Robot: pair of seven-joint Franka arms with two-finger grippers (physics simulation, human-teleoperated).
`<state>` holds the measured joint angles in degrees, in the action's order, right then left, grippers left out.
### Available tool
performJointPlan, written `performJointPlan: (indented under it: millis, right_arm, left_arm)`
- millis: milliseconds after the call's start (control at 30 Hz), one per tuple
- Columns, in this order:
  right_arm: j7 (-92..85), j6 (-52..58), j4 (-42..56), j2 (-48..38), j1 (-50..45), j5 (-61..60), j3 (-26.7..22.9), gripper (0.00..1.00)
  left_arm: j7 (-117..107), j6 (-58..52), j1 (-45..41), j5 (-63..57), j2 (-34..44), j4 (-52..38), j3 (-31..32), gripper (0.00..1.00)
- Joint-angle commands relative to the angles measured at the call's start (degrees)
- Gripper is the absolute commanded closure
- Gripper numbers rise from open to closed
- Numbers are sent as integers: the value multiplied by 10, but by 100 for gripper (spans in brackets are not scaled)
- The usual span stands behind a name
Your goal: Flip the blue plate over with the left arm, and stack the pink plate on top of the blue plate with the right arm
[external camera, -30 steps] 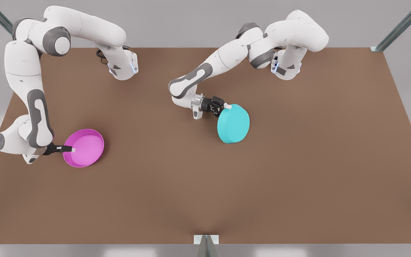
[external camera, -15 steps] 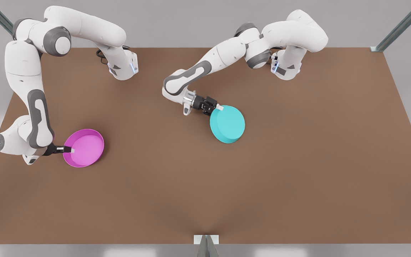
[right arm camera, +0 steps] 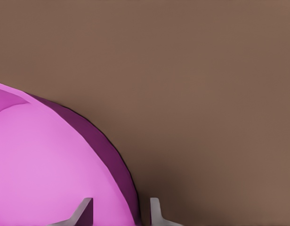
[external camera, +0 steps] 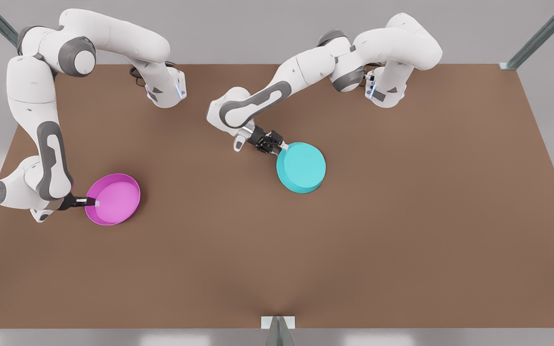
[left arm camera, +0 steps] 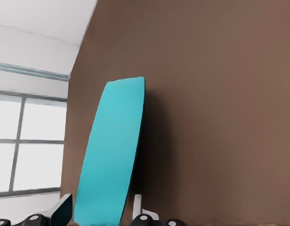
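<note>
Front view first: blue plate (external camera: 301, 167) sits just right of centre on the brown table (external camera: 402, 240), bottom up, the left gripper open at its upper left rim. Pink plate (external camera: 113, 199) lies open side up at the frame's left, the right gripper (external camera: 93, 202) open around its left rim.

Left wrist view: the blue plate (left arm camera: 112, 155) stands edge-on, both fingers (left arm camera: 138, 207) open either side of it.

Right wrist view: fingers (right arm camera: 154, 209) straddle the pink plate's (right arm camera: 51, 169) wall, open.
</note>
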<state>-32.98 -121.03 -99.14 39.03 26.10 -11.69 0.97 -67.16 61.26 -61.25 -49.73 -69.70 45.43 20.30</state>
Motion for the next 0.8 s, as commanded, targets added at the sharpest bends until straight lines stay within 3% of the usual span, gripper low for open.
performJointPlan:
  millis: [0, 100, 233, 267, 333, 367, 400, 433, 500, 600, 667, 733, 767]
  right_arm:
    - [-1, 0, 0, 0, 0, 0, 0, 44]
    - [0, 0, 0, 2, 0, 0, 0, 44]
    - [-1, 0, 1, 2, 0, 0, 0, 60]
    - [-1, 0, 1, 2, 0, 0, 0, 70]
    - [-1, 0, 1, 2, 0, 0, -1, 73]
    - [-1, 0, 1, 2, 0, 1, 0, 73]
    - [-1, 0, 2, 2, 0, 0, 0, 73]
    - [-1, 0, 1, 2, 0, 0, 0, 73]
    - [-2, 0, 1, 2, 0, 1, 0, 73]
    - [-2, 0, 1, 3, 0, 1, -1, 73]
    - [-2, 0, 2, 3, 0, 1, 0, 73]
    - [-2, 0, 2, 3, 0, 1, -1, 73]
    - [-2, 0, 2, 3, 0, 1, 0, 73]
  left_arm:
    - [-11, 7, 0, 51, 1, -2, 0, 28]
    - [-61, 34, 1, 97, 7, -10, 1, 27]
    - [-138, 72, 10, 147, 32, -37, 4, 27]
    - [-216, 97, 39, 241, 92, -60, 4, 26]
    - [-303, 137, 186, 430, 221, -60, 4, 24]
    - [-308, 141, 327, 521, 257, -59, 4, 13]
    - [-286, 167, 443, 526, 255, -57, 4, 0]
    - [-185, 202, 543, 524, 241, -47, 1, 0]
    - [155, 207, 636, 446, 238, -25, 0, 0]
    - [410, 77, 685, 395, 295, -27, 0, 0]
    - [462, 40, 688, 395, 343, -25, -2, 0]
    - [573, 94, 688, 408, 479, 171, -59, 0]
    - [578, 95, 688, 414, 479, 172, -64, 0]
